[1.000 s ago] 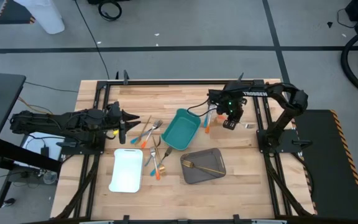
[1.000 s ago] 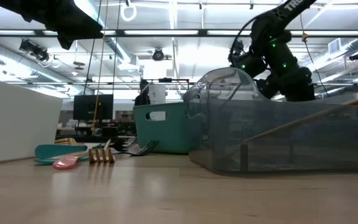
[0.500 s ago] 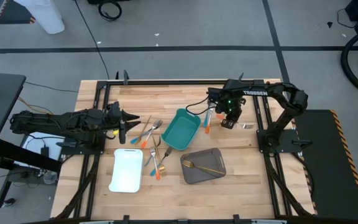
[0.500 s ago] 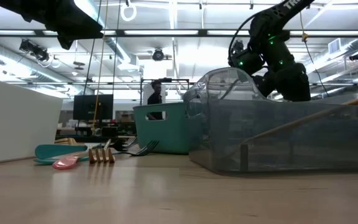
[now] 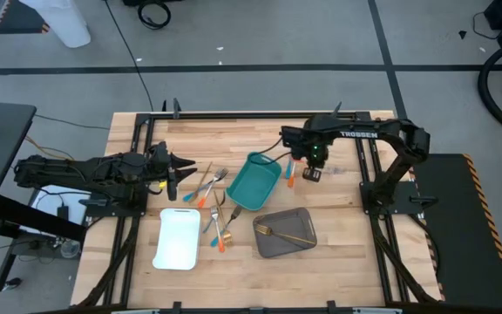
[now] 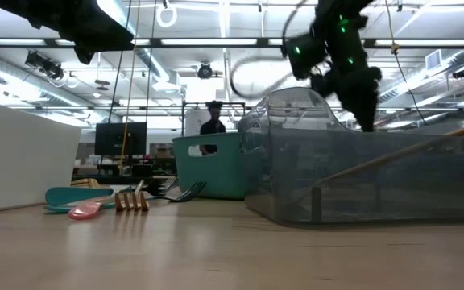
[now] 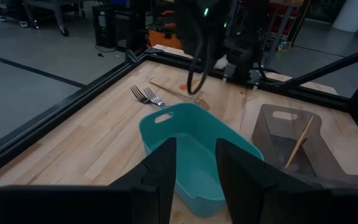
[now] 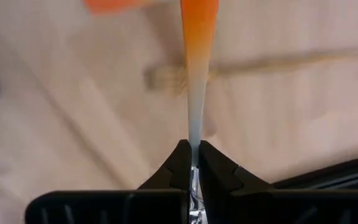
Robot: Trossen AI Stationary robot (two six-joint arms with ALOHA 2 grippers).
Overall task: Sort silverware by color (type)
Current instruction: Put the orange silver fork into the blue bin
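Observation:
My right gripper [image 5: 310, 173] hovers just right of the teal tray [image 5: 254, 181], pointing down, shut on an orange-handled utensil [image 8: 197, 37]. Another orange-handled piece [image 5: 290, 177] lies on the table beside it. More silverware, forks with orange and blue handles [image 5: 209, 181], lies between the teal tray and my left gripper [image 5: 181, 166]. That gripper waits at the table's left, open, with nothing between its fingers [image 7: 166, 174]. A gold fork [image 5: 288, 235] lies in the grey tray [image 5: 273, 247]. The white tray [image 5: 179, 238] stands near the front left. My right gripper pinches the utensil's silver stem [image 8: 194, 134] between its two fingers, which point down from above and run along its length. The orange handle [image 8: 199, 25] sticks out from the fingertips toward the wrist camera. Whether the utensil's lower end is clear of the table, I cannot tell.
The teal tray is close on the right gripper's left. A gold fork [image 8: 166, 78] lies on the wood under the held utensil. The grey tray stands near the front, right of the white one. Bare wood shows along the far and near edges.
My right gripper has risen and gone a little toward the table's left, closer to the teal tray, staying shut on the orange-handled utensil, which has come up with it. It has also turned somewhat at the wrist.

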